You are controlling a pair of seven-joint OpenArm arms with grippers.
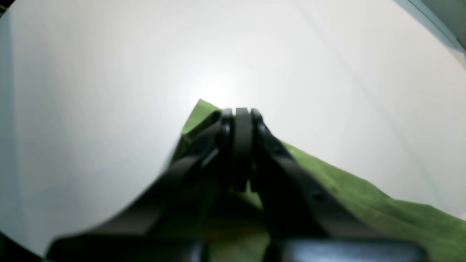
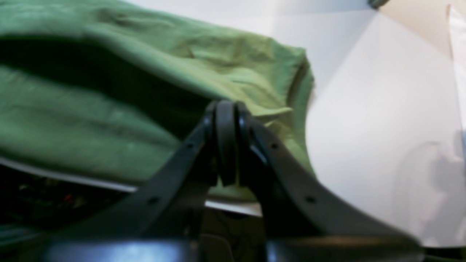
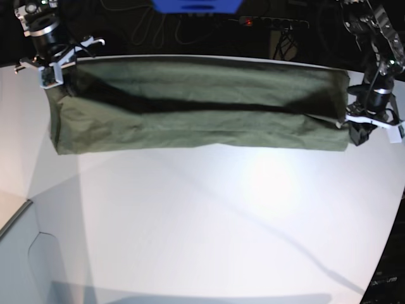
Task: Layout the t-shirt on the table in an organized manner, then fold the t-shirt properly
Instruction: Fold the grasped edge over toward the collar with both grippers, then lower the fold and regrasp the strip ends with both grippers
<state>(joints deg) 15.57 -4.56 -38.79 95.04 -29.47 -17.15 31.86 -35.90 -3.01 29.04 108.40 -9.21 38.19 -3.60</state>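
Note:
The olive-green t-shirt (image 3: pixel 202 104) is stretched into a long band along the far side of the white table (image 3: pixel 202 221), with a dark fold running along its length. At the band's left end in the base view, my right gripper (image 3: pixel 54 73) is shut on the cloth. In the right wrist view its closed tips (image 2: pixel 226 107) meet the t-shirt (image 2: pixel 145 72), which gapes open like a tube. My left gripper (image 3: pixel 355 126) is shut on the band's right end. In the left wrist view a corner of the t-shirt (image 1: pixel 364 196) sticks out past the closed tips (image 1: pixel 242 112).
The table's far edge (image 3: pixel 190 57) runs just behind the shirt. Beyond it are a blue object (image 3: pixel 196 5), a power strip with a red light (image 3: pixel 272 23) and cables. The table's left edge (image 3: pixel 16 215) drops off to a grey surface.

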